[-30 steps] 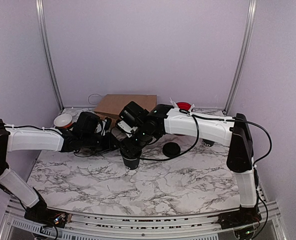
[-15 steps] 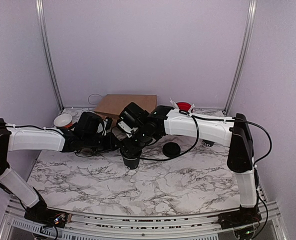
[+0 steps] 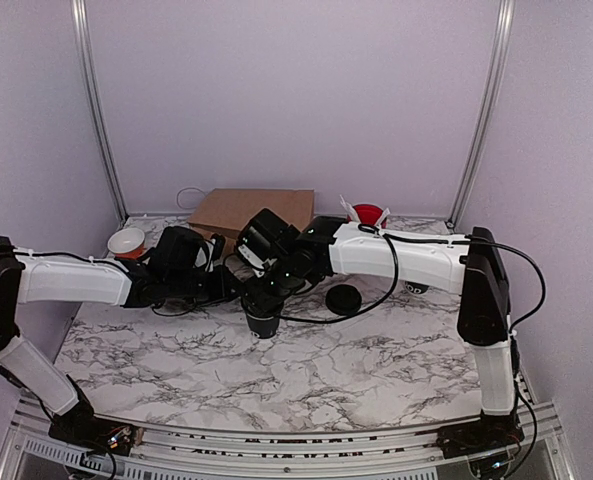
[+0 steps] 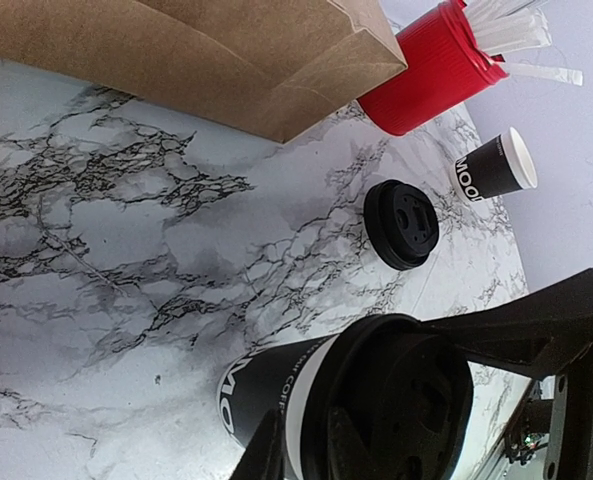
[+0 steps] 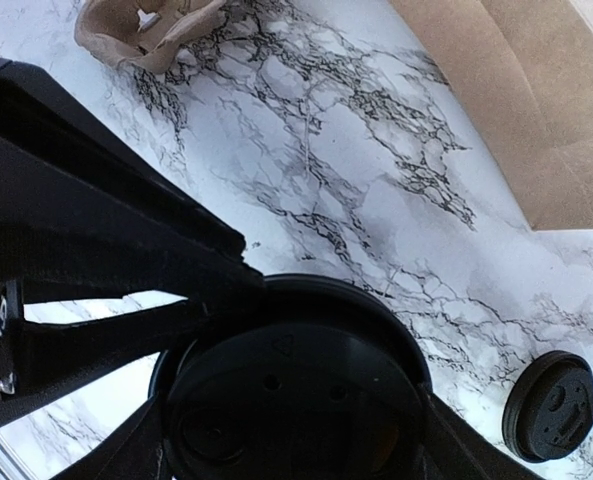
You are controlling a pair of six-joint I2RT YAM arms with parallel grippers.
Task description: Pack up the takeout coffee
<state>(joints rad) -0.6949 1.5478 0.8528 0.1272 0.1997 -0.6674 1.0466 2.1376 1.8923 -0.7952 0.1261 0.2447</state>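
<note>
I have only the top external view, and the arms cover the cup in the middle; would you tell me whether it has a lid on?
Observer: Yes, a black lid covers the mouth of the middle cup.
Operator: Thank you; where are the right fingers?
Observer: One on each side of that lid; whether they touch it, I cannot tell.
Operator: What stands behind the right arm?
Observer: An open cup, white at the rim, beyond the spare lid.

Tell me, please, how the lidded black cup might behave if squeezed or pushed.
The lidded black cup looks like paper, so a hard squeeze would probably dent it. It tapers toward its base, so a high push may tip it. Its fill is hidden, so weight is uncertain.
</note>
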